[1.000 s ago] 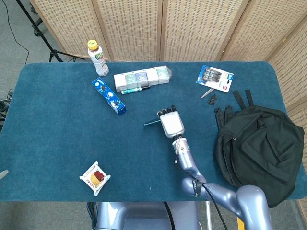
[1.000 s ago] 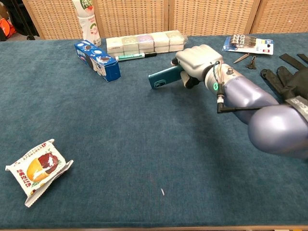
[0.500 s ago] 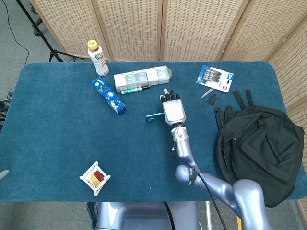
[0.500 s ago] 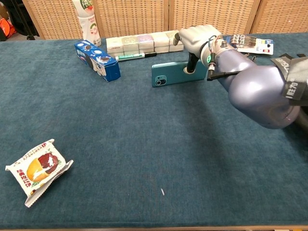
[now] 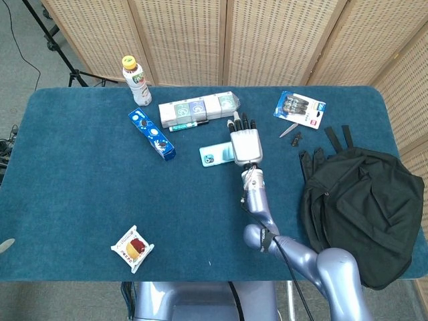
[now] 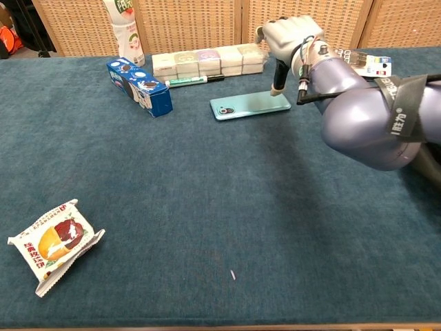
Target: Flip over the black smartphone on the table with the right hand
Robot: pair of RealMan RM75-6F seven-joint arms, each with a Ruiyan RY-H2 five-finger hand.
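The smartphone lies flat on the blue table with its teal back and camera lens facing up; in the chest view the phone sits just in front of the row of white boxes. My right hand hovers over the phone's right end with its fingers stretched out toward the boxes. From the chest view, the right hand reaches one digit down to the phone's right end, and nothing is gripped. Only a fingertip of my left hand appears, at the left edge of the head view.
Behind the phone are a row of white boxes, a marker, a blue cookie box and a bottle. A blister pack and a black backpack lie to the right. A snack packet is near the front left.
The phone went from being held on edge in my right hand to lying flat, teal back up. My right hand moved toward the boxes and spread its fingers.
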